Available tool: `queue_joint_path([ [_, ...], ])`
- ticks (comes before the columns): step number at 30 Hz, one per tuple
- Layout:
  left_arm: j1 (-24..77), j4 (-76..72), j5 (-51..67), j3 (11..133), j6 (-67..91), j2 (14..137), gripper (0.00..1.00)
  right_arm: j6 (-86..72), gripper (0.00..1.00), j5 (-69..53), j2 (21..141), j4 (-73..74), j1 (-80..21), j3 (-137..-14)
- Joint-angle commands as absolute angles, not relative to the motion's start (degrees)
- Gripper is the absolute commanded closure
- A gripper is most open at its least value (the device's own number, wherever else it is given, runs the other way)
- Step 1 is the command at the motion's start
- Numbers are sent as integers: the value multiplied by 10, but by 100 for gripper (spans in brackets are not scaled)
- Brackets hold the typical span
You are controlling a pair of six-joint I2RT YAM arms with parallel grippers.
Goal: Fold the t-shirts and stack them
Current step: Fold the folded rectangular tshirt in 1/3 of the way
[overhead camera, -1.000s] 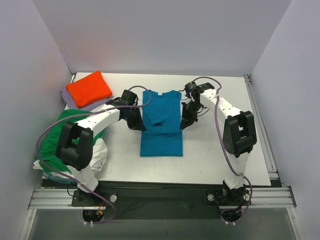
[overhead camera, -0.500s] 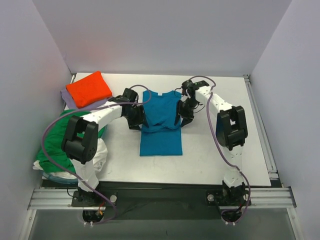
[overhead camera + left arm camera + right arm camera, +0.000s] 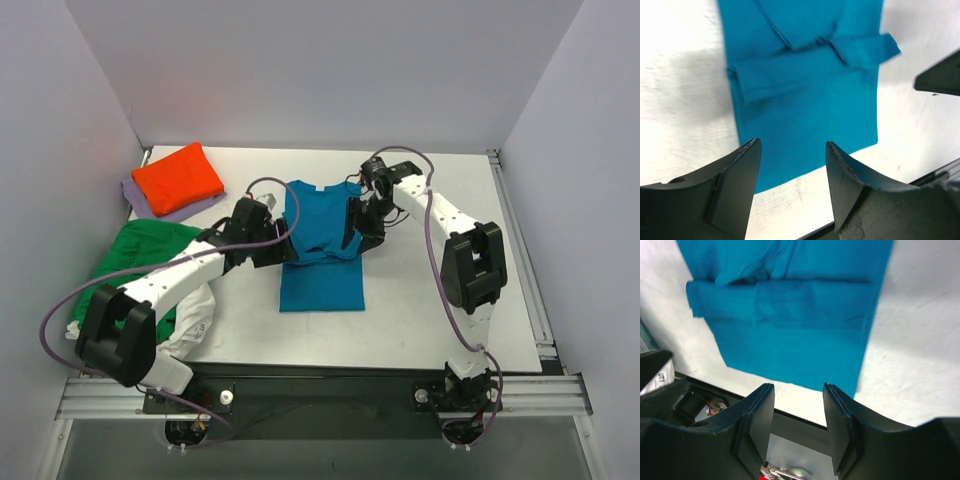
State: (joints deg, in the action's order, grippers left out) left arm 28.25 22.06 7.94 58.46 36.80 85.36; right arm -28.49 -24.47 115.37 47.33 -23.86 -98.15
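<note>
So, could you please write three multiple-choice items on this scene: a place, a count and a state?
1. Where does the orange t-shirt lie? A. on the lavender t-shirt, at the far left corner of the table; B. at its near right edge; C. on the wall.
2. How many t-shirt colours show in the top view? A. three; B. five; C. seven.
3. How do the left gripper and right gripper stand? A. both shut on cloth; B. one shut; C. both open, empty.
Answers: 1A, orange sits on lavender there; 2B, the teal t-shirt, green t-shirt and white t-shirt join those two; 3C, each wrist view shows a bare gap between the fingers.
</note>
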Motion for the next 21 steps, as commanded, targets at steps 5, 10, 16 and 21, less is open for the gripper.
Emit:
queue_joint_path([
  [5, 385, 21, 29, 462, 338, 774, 36, -330, 57, -245, 1134, 449, -297, -920],
  [10, 415, -87, 14, 378, 339, 769, 36, -350, 57, -236, 1165, 425, -307, -920],
  [16, 420, -163, 22, 342, 353, 816, 36, -373, 57, -226, 1207, 414, -309, -949],
  [21, 440, -157, 12, 336, 355, 838, 36, -388, 57, -216, 1238, 413, -319, -971],
])
